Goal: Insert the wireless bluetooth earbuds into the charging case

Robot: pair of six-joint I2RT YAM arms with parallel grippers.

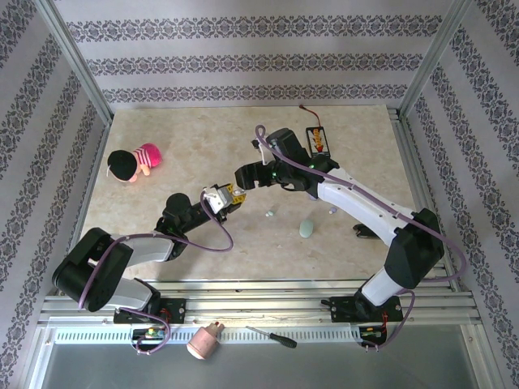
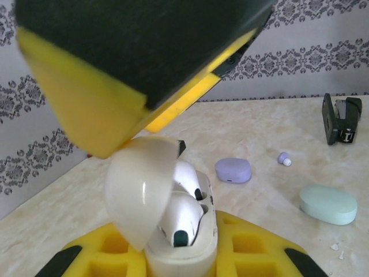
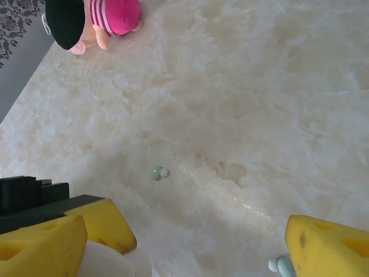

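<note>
1. A screwdriver (image 1: 272, 336) and a pink-and-white piece (image 1: 204, 340) lie on the near rail.
2. The left gripper (image 2: 181, 257) is clenched on the white charging case (image 2: 190, 245), which stands upright between its yellow pads with the lid swung open. Two white earbuds (image 2: 184, 213) sit inside the case.
3. The right gripper (image 3: 202, 231) hangs close over that case with its jaws spread wide, grasping nothing. One yellow finger (image 2: 86, 109) is right at the open lid; whether it touches cannot be told.
4. Beyond them a pale green earbud (image 3: 157, 172) lies loose on the table (image 1: 357, 162).
5. Further right are a lavender case (image 2: 233, 170) and, near it, a lavender earbud (image 2: 283, 158). A pale green case (image 2: 328, 203), shut, lies apart from both.
6. Farthest off, a black stapler (image 2: 340, 118) sits at the right and a plush doll (image 1: 134, 162) at the left.
</note>
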